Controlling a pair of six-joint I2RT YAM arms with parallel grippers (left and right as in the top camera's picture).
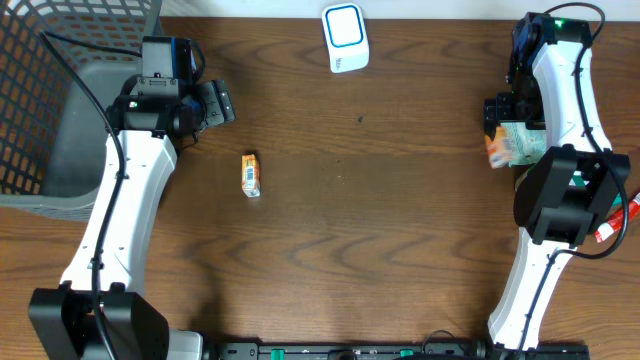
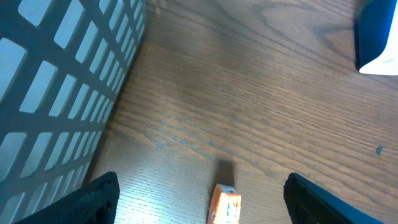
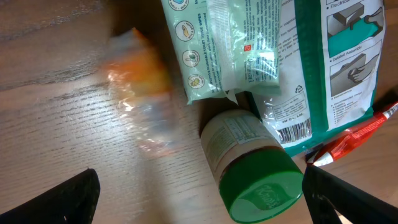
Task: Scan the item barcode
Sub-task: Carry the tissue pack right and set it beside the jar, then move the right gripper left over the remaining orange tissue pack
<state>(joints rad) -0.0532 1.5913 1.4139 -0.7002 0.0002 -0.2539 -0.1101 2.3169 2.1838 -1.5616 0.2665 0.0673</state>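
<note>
A small orange-and-white box (image 1: 251, 174) lies flat on the wooden table, left of centre. In the left wrist view the box (image 2: 225, 204) sits at the bottom edge, between the wide-apart fingers and below them. My left gripper (image 1: 218, 103) (image 2: 200, 190) is open and holds nothing. The white-and-blue barcode scanner (image 1: 346, 38) (image 2: 377, 37) stands at the table's far edge. My right gripper (image 1: 497, 110) (image 3: 199, 193) is open and empty above a pile of goods at the right. A blurred orange packet (image 3: 140, 81) (image 1: 497, 152) is falling at the pile's left side.
A grey mesh basket (image 1: 60, 100) (image 2: 56, 87) stands at the far left. The right pile holds a green-lidded jar (image 3: 252, 168), a white-green pouch (image 3: 224, 43), a teal-and-white packet (image 3: 336, 68) and a red tube (image 3: 357, 134) (image 1: 612, 220).
</note>
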